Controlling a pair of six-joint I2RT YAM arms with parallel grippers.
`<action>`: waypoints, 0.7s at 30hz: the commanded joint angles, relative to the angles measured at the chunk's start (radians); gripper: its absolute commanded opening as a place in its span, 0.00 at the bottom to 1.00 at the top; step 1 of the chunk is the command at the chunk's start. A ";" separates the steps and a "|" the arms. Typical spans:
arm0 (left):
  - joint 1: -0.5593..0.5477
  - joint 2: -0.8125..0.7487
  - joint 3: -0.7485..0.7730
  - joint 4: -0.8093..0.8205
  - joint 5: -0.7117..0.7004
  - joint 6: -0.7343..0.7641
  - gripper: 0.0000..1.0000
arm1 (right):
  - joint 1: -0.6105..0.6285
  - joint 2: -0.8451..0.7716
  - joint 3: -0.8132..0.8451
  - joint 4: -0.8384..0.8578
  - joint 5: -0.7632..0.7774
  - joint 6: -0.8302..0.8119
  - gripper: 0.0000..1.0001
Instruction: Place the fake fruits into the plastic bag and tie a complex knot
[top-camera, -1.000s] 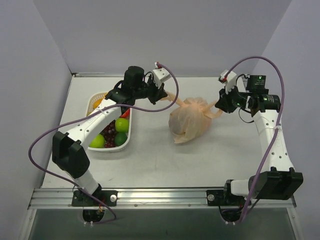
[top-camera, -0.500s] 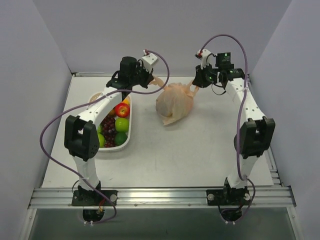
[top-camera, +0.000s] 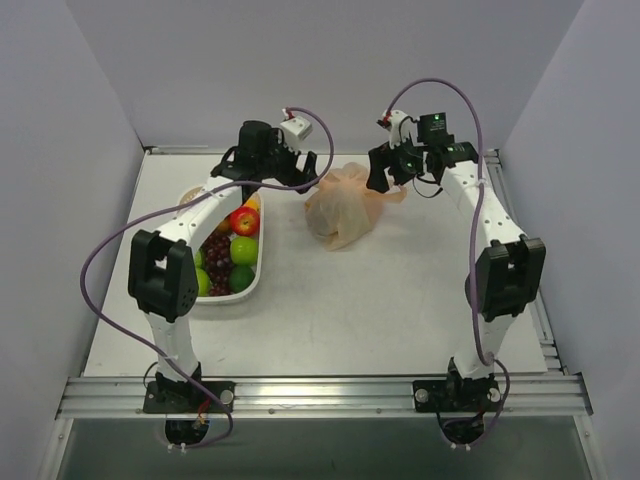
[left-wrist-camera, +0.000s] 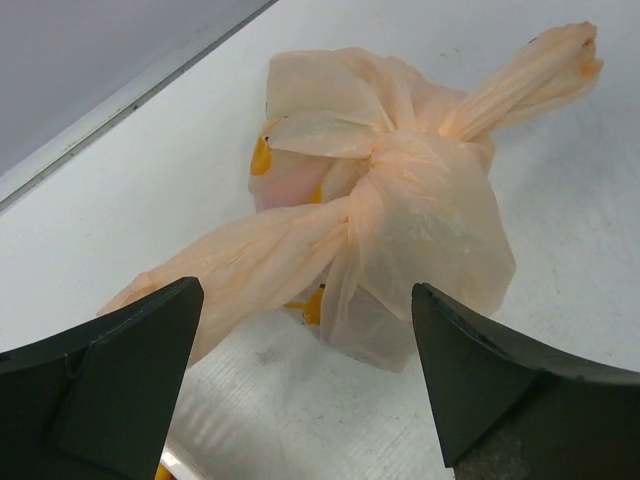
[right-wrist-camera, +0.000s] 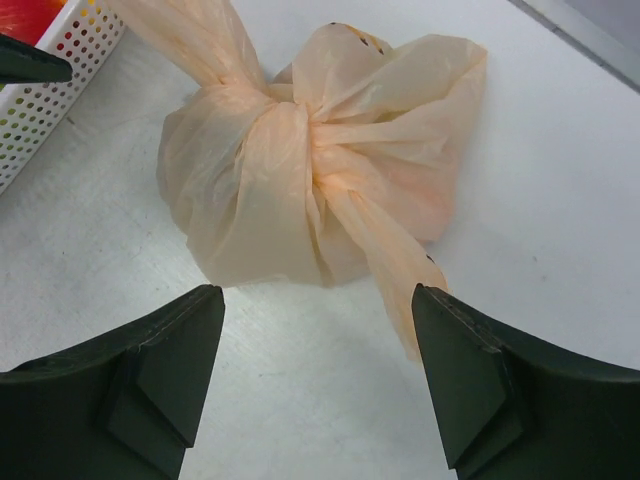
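The plastic bag (top-camera: 340, 205) lies knotted on the table at the back centre, pale orange-beige, its contents hidden. The knot (left-wrist-camera: 385, 165) shows in the left wrist view, with one twisted handle tail (left-wrist-camera: 250, 260) running toward my left gripper (left-wrist-camera: 305, 300), which is open and apart from it. My right gripper (right-wrist-camera: 318, 295) is open too, facing the bag (right-wrist-camera: 300, 170), and the other tail (right-wrist-camera: 395, 260) hangs loose just inside its right finger. In the top view the left gripper (top-camera: 303, 178) and right gripper (top-camera: 383, 176) flank the bag. Fake fruits, a red apple (top-camera: 243, 220) and a green apple (top-camera: 243, 250), lie in the basket.
A white lattice basket (top-camera: 262, 262) stands left of the bag under my left arm, with grapes (top-camera: 217, 255) and more fruit inside; its corner (right-wrist-camera: 60, 70) shows in the right wrist view. The back wall rises close behind the bag.
Both grippers have opened and let go of the bag's handle tails. The bag has gone slack and settled slightly to the left, and the right gripper has drawn in toward it.
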 joint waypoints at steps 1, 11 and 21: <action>0.010 -0.107 0.089 -0.111 0.028 -0.021 0.97 | -0.026 -0.171 -0.017 -0.044 0.028 -0.024 0.78; 0.065 -0.359 0.000 -0.422 0.186 -0.068 0.98 | -0.075 -0.411 -0.128 -0.265 0.093 0.078 0.91; 0.137 -0.584 -0.308 -0.580 0.143 -0.125 0.97 | -0.074 -0.634 -0.546 -0.322 -0.007 0.265 0.94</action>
